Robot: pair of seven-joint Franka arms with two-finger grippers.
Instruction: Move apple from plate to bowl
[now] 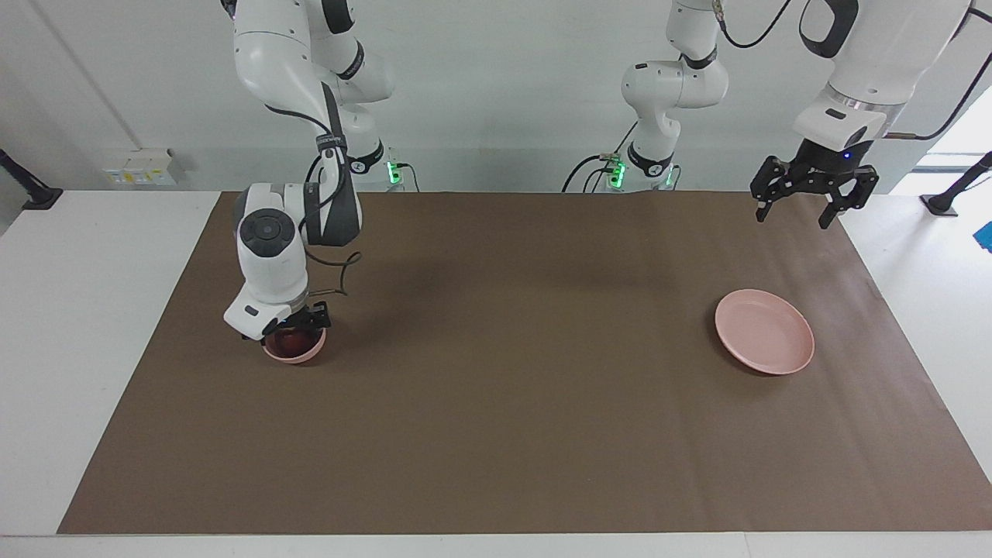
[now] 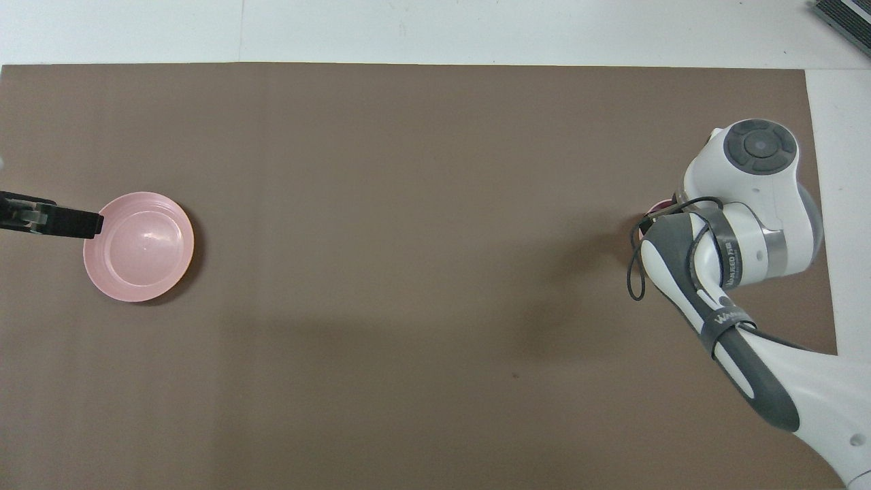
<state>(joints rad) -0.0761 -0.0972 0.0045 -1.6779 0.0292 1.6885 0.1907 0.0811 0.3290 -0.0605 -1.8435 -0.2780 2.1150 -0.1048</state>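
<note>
The dark red apple (image 1: 290, 339) lies in the small pink bowl (image 1: 299, 356) toward the right arm's end of the table. My right gripper (image 1: 287, 325) hangs just over the bowl, right above the apple. In the overhead view the right arm covers the apple, and only a sliver of the bowl (image 2: 659, 207) shows. The flat pink plate (image 1: 764, 332) (image 2: 139, 246) sits bare toward the left arm's end. My left gripper (image 1: 794, 219) is open and raised high, over the mat beside the plate. One of its fingers (image 2: 68, 222) reaches in at the edge of the overhead view.
A brown mat (image 1: 504, 372) covers most of the white table (image 1: 93, 310). The bowl, the apple and the plate are the only loose things on it. A dark object (image 2: 844, 13) lies off the mat at the table's corner farthest from the robots.
</note>
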